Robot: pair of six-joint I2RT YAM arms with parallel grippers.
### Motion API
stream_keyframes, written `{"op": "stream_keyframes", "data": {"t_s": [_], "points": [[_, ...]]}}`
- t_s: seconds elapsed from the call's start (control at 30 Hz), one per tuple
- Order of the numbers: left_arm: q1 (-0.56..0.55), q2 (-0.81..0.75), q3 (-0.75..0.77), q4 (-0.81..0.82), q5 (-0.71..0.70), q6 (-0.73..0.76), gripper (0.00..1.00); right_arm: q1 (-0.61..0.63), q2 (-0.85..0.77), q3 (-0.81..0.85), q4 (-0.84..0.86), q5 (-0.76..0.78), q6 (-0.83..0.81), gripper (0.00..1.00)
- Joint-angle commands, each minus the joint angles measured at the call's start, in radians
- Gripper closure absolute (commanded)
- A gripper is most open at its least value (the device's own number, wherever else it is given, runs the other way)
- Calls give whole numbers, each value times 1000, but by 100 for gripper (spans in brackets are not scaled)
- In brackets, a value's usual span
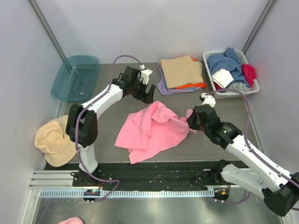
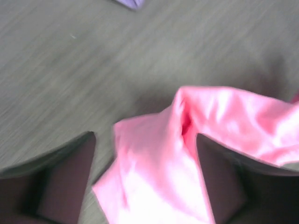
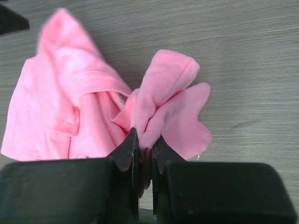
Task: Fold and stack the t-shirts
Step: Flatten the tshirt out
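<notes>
We are at the spreading-out step: the pink t-shirt [image 1: 149,130] lies crumpled in the middle of the tabletop [image 1: 173,100], not yet flat enough to fold. The folded stack [image 1: 181,70], tan on top with orange and lilac below, waits at the far edge.

Our right pincer [image 3: 145,140] is clenched on a bunched fold at the shirt's right edge. Our left pincer [image 1: 145,95] stands released, its jaws wide apart. It hovers at the shirt's far edge with a ridge of pink cloth between the jaws, but it grips nothing.

As we judge it, the next move calls for the left pincer to take hold of a corner or hem. Then the two arms can pull apart and lay the cloth smooth.
</notes>
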Motion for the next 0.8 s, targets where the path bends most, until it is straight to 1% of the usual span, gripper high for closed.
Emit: {"op": "stream_keyframes", "data": {"t_s": [0.0,0.1,0.17,0.2,0.23,0.27,0.3,0.37,0.4,0.43,0.47,0.5,0.53,0.57,0.6,0.63,0.67,0.7,0.77], "points": [[13,30,129,-19,-83,65,0,-2,-1,-7,28,33,19,99],[21,26,166,-51,-162,50,0,-2,-2,-8,25,28,19,99],[21,-32,152,-76,-185,19,0,-3,-7,-13,25,28,21,99],[20,-67,107,-76,-202,10,0,-2,-6,-13,25,28,19,99],[15,-104,70,-67,-216,-53,0,-3,-5,-14,25,26,19,99],[13,-143,27,-55,-234,-83,0,-2,-4,-17,25,26,18,99],[4,-236,-72,-44,-236,-117,0,-2,1,-19,26,25,18,99],[-14,-327,-180,-21,-262,-238,0,-3,2,-22,29,23,16,99],[-42,-409,-297,-7,-254,-274,0,-2,4,-24,31,22,15,99],[-65,-457,-358,25,-291,-306,0,-2,10,-24,32,20,15,99],[-95,-492,-413,36,-338,-391,0,-3,13,-25,34,20,12,99],[-162,-523,-509,42,-383,-430,0,-3,14,-25,40,20,12,99],[-193,-586,-551,45,-418,-484,0,-3,22,-25,40,17,10,99],[-221,-611,-591,42,-482,-586,0,-2,24,-24,40,16,10,99],[-279,-641,-666,41,-510,-642,0,-3,28,-24,45,13,9,99],[-307,-695,-699,33,-538,-689,0,-2,30,-21,45,10,9,99],[-362,-721,-728,25,-596,-781,2,-2,31,-20,46,8,10,99],[-388,-744,-775,7,-621,-817,3,-2,31,-22,51,8,12,99],[-451,-788,-805,-31,-670,-883,8,-3,33,-25,52,5,13,99]]}}
